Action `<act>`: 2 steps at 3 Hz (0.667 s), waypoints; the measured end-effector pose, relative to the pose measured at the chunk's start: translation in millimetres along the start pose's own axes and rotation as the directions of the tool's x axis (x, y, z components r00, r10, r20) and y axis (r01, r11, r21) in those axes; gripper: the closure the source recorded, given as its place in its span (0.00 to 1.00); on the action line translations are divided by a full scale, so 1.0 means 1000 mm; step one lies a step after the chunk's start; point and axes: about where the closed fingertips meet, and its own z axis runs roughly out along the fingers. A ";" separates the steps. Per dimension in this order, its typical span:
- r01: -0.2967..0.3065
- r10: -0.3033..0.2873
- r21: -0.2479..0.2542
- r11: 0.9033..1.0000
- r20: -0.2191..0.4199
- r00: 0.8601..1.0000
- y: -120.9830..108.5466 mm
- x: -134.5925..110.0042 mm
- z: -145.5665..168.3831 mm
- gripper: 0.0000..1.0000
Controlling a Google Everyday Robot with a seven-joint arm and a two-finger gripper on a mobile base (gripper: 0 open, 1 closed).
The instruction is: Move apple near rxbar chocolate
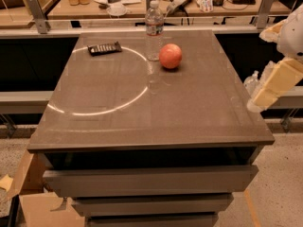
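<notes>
— So, what stage is to be logged? Biggest things first, quickly.

— The table (189, 122) is noted: a grey top with drawers below, and everything of the task is set toward its far end. The gripper (265, 91) is seen off the table's right edge, hung beside it, well apart from all the items. It is fully opened. Nothing can be seen held by it, and the fruit is certainly not in it.

— Understood. Items?

— A water bottle (153, 30) is stood upright near the far edge. The apple (170, 56) is rested on the tabletop just to the right of that bottle, untouched. The rxbar chocolate (104, 48) is laid flat at the far left, with the bottle between it and the fruit.

— So the fruit and the bar are not yet counted as near?

— Not yet. They are well apart, with the bottle in the way. Progress is judged as nil: no approach made, no grasp made, no carry made.

— Left to be done?

— All of it, as judged. The gripper must be brought in over the top, the apple taken up, carried leftward past or around the bottle, and set down just beside the bar. The bottle is flagged as a knock-over risk, and the round fruit as likely to roll once released.
</notes>
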 end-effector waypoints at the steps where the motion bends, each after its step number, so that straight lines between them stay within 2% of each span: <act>1: -0.061 0.048 0.073 0.995 0.170 0.984 -0.047 -0.002 0.017 0.00; 2: -0.120 0.080 0.104 0.987 0.329 0.941 -0.088 -0.012 0.038 0.00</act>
